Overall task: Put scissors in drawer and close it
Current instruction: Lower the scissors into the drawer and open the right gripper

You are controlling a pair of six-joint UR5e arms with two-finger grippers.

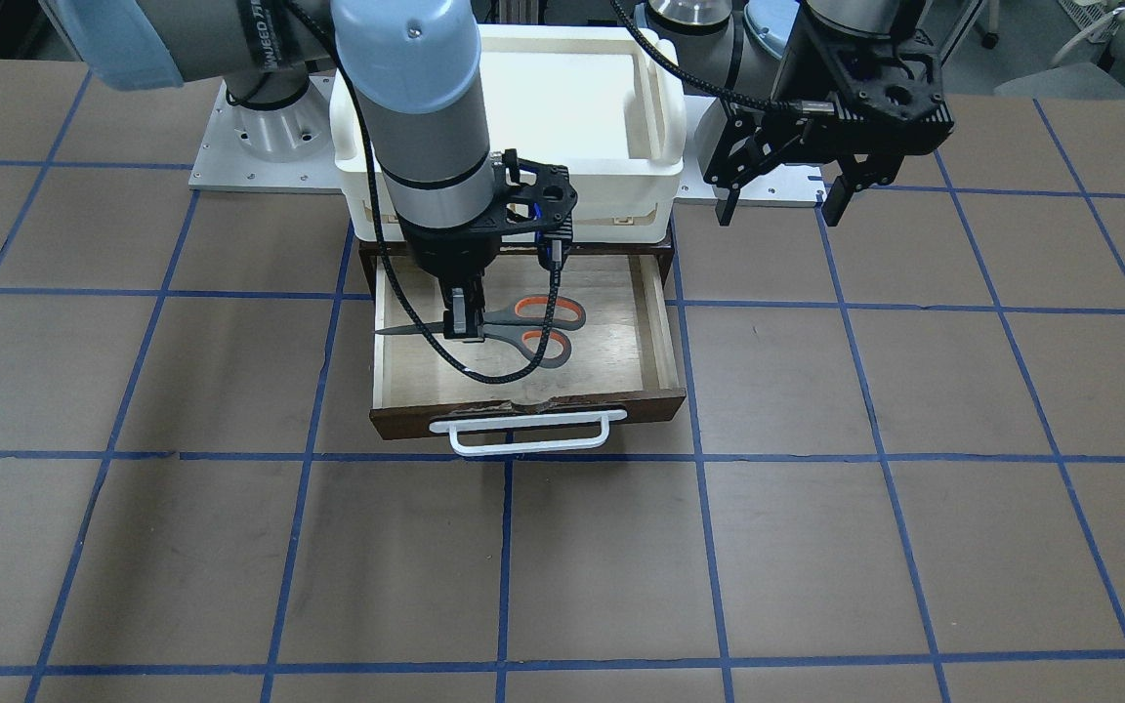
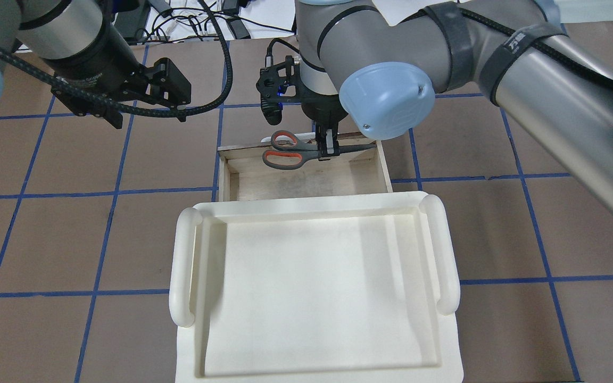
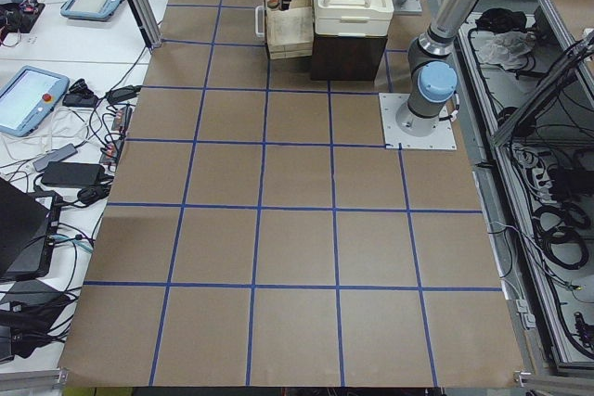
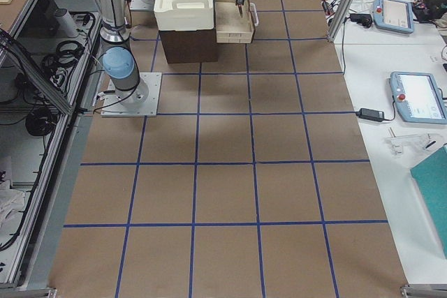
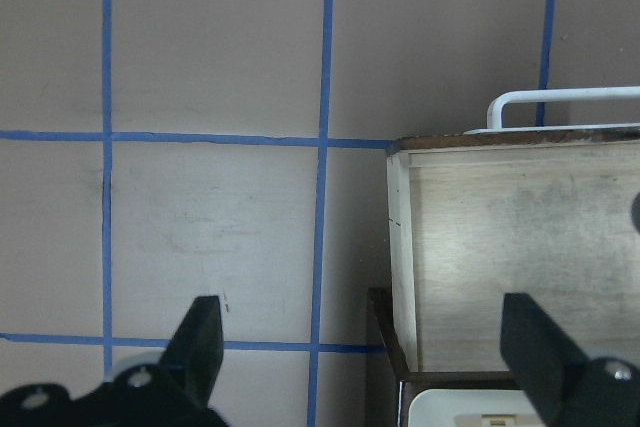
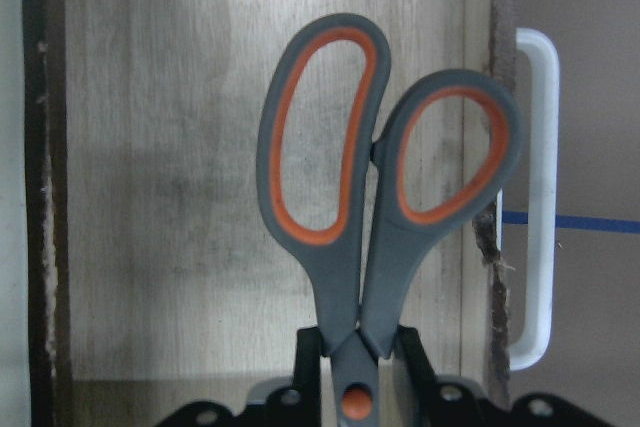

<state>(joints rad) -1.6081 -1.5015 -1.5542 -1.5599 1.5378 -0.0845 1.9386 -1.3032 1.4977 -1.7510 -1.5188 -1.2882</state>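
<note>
The right claw is clamped on the scissors at their pivot, holding them flat over the open drawer directly beneath it; light, stiff and slick-bladed, they seem best gripped right there, while the left claw hangs open, empty, well aside.

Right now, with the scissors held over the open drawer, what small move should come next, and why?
Probably lower the right gripper slightly and open it. It grips the scissors near the pivot, over the pale floor of the pulled-out drawer, so releasing them should come before closing.
</note>
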